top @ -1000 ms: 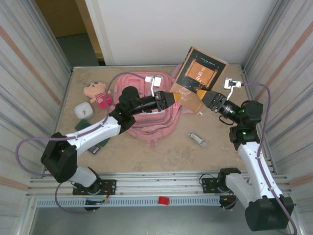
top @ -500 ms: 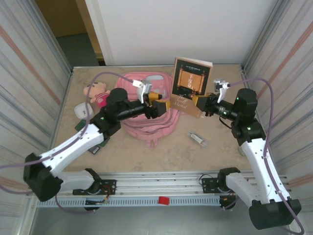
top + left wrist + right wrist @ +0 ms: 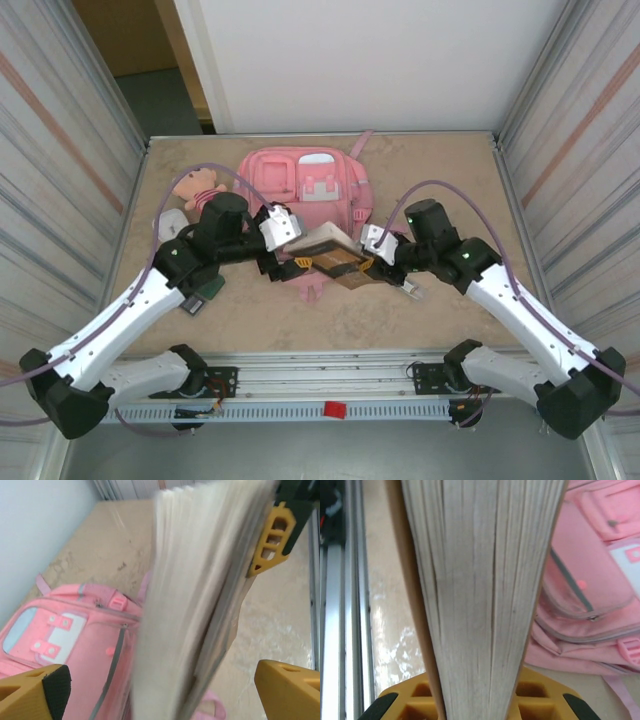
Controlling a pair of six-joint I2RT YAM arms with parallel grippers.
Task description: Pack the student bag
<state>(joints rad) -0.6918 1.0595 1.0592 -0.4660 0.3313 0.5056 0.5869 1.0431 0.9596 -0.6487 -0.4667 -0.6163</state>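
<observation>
Student bag (image 3: 305, 195), overhead view. Lay flat at the far middle of the table (image 3: 450, 170), front up. Judged soft, floppy and light; likely to sag and fold if lifted by the cloth. Best taken by a strap or the top loop, or pinched beside a zip to hold a pocket open. Looked pink all over, with pale trim, several zipped pockets, one strap trailing toward the back wall. Noted a book (image 3: 330, 255) over its near end, left gripper (image 3: 288, 264) and right gripper (image 3: 368, 262) at either side of it.

Left wrist view. Found left fingers (image 3: 35, 692) spread wide, released, book's page edge between them; bag below, grey zip lines plain.

Right wrist view. Found right gripper clenched on the book's lower edge; bag off to the right, behind. Could not make out any open compartment.
</observation>
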